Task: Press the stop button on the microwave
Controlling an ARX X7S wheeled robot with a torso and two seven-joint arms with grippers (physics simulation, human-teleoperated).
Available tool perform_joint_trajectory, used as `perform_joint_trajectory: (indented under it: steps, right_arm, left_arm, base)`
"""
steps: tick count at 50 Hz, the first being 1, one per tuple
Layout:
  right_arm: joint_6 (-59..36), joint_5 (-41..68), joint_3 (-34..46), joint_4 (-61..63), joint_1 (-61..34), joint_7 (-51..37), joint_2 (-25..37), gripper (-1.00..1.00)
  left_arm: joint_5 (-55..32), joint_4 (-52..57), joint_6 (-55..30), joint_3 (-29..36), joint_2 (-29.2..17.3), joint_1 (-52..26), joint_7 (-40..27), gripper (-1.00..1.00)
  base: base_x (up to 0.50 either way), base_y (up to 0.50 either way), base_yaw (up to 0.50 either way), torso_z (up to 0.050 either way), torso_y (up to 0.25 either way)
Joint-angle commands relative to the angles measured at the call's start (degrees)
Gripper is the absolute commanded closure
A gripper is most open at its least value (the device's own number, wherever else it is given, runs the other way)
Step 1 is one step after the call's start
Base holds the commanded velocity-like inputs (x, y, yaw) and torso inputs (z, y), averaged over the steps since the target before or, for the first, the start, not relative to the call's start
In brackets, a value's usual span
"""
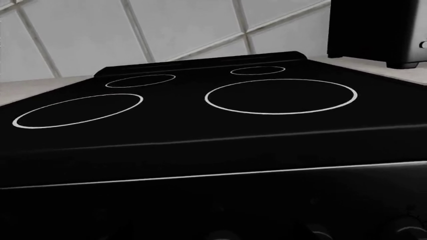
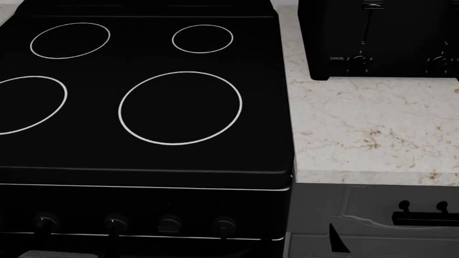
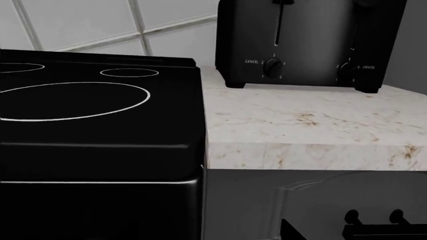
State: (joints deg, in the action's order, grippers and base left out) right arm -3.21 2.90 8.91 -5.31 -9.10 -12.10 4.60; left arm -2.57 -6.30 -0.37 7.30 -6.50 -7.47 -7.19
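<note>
No microwave shows in any of the three views, so its stop button cannot be placed, and which way it lies from either gripper cannot be told. What does show is a black stove (image 2: pixel 143 107) with four white-ringed burners, and beside it, on its right in the head view, a pale marbled counter (image 2: pixel 366 129). At the back of that counter, near the stove's rear corner, stands a black toaster (image 2: pixel 380 37) with slots on top and small dials on its front, one marked CANCEL; that is a toaster control, not the task's button. Below the counter edge is a grey drawer front (image 2: pixel 373 215) with a dark handle, and a row of knobs runs along the stove's front panel. A tiled wall (image 1: pixel 133 30) rises behind the stove. Little of the grippers appears in the pictures: the wrist cameras look out over the stove and toward the toaster showing little more than a dark fingertip at the bottom edge of the right wrist view, so whether the jaws are apart or together is unknown. Judging by the wrist views, the right arm points more toward the counter side, the left toward the stove's middle. My guess is that the head or base must turn first to find the microwave, perhaps higher up or off to one side, before any arm is chosen.
</note>
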Motion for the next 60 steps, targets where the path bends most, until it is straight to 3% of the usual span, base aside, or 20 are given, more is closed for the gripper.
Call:
perform_joint_trajectory:
  steps: [1, 11, 14, 19, 22, 24, 25, 27, 29, 32, 33, 42, 56, 60]
  right_arm:
    - [-3.47, 0.58, 0.60, 6.25, 0.60, -1.39, 1.27, -1.00]
    - [-19.63, 1.48, 0.49, 22.89, -6.22, -2.77, 2.13, -1.00]
    - [-25.30, 0.39, 0.82, 29.43, -9.83, -3.58, 2.84, -1.00]
    - [-32.33, 1.44, 1.02, 33.51, -14.18, -3.94, 2.56, -1.00]
    - [-36.17, 0.25, 1.51, 37.35, -18.70, -4.86, 3.02, -1.00]
    - [-39.70, 0.33, 1.30, 38.55, -22.76, -4.82, 3.06, -1.00]
    - [-40.86, 0.15, 1.42, 38.73, -24.37, -4.89, 3.14, -1.00]
    - [-45.00, 0.96, 0.66, 38.85, -30.30, -4.34, 2.83, -1.00]
    - [-47.04, 1.09, 0.47, 38.85, -33.55, -4.24, 2.89, -1.00]
    - [-50.77, 2.07, -0.34, 39.17, -39.10, -3.80, 2.21, -1.00]
    - [-52.38, 2.53, -0.93, 38.36, -41.75, -3.84, 1.57, -1.00]
    - [-58.36, 2.53, 0.28, 31.17, -58.13, -4.50, 0.21, -1.00]
    - [-44.12, 0.96, 3.39, -4.17, -77.10, -5.71, -2.42, -1.00]
    - [-41.45, 0.91, 4.21, -9.38, -79.97, -6.18, -2.62, -1.00]
  left_arm:
    - [-0.44, 2.91, -1.78, 0.51, -0.82, 1.06, -0.89, -1.00]
    - [-1.48, -4.21, -2.69, -3.93, -4.45, 6.83, -3.29, -1.00]
    - [0.45, -12.27, 1.36, -5.88, -5.82, 8.41, -6.58, -1.00]
    - [-2.07, -24.34, 9.34, -7.94, -6.05, 8.81, -5.51, -1.00]
    - [-2.09, -42.25, 18.87, -8.64, -5.70, 4.92, -5.38, -1.00]
    - [-0.14, -59.05, 29.32, -7.62, -5.34, -1.72, -6.14, -1.00]
    - [-1.59, -67.65, 31.95, -8.57, -4.88, -3.75, -3.39, -1.00]
    - [-0.34, -68.69, 27.67, -8.91, -4.85, -1.68, -5.38, -1.00]
    - [-3.07, -68.69, 24.53, -13.97, -4.47, 0.28, -0.75, -1.00]
    - [1.68, -68.70, 19.13, -14.17, -5.02, 3.66, -7.01, -1.00]
    - [0.91, -68.70, 17.84, -15.62, -4.89, 4.65, -5.61, -1.00]
    - [1.97, -68.70, 15.45, -19.48, -4.11, 6.42, -3.54, -1.00]
    - [1.97, -68.70, 15.45, -19.48, -4.11, 6.42, -3.54, -1.00]
    - [1.97, -68.70, 15.45, -19.48, -4.11, 6.42, -3.54, -1.00]
  base:
    - [0.00, 0.00, 0.00, 0.050, 0.039]
    - [0.00, 0.00, 0.00, 0.050, 0.040]
    - [0.00, 0.00, 0.00, 0.050, 0.042]
    - [0.00, 0.00, 0.00, 0.050, 0.043]
    - [0.00, 0.00, 0.00, 0.050, 0.044]
    - [0.00, 0.00, 0.00, 0.050, 0.043]
    - [0.00, 0.00, 0.00, 0.050, 0.043]
    - [0.00, 0.00, 0.00, 0.050, 0.043]
    - [0.00, 0.00, 0.00, 0.050, 0.045]
    - [0.00, 0.00, 0.00, 0.050, 0.044]
    - [0.00, 0.00, 0.00, 0.050, 0.043]
    - [0.00, 0.00, 0.00, 0.050, 0.043]
    - [0.00, 0.00, 0.00, 0.050, 0.043]
    - [0.00, 0.00, 0.00, 0.050, 0.044]
